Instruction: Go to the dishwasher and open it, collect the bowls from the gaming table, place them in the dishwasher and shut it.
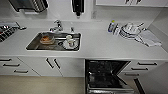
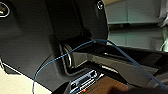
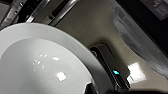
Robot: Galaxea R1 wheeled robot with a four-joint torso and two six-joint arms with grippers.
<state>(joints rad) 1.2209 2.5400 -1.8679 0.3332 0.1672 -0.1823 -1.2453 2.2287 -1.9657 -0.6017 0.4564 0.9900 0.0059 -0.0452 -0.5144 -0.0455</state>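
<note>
From the head camera, one dishwasher (image 1: 106, 76) stands open under the white bench (image 1: 100, 45), its dark inside showing. One sink (image 1: 53, 41) holds a cup and an orange item. One stack of dishes (image 1: 128, 31) sits near a cloth (image 1: 150, 37).

At the left wrist, a blue cable (image 2: 75, 50) crosses dark robot parts.

At the right wrist, one white bowl (image 3: 37, 62) shows large. I cannot tell how either hand stands.

Glossy white bowl (image 3: 42, 65), steel sink (image 1: 33, 45)

a wide dark plate (image 2: 30, 45) with round silvery fittings (image 2: 100, 4) at its corners, a grey jointed bar (image 2: 117, 66) and a thin blue cable (image 2: 120, 50) looping across.
</note>
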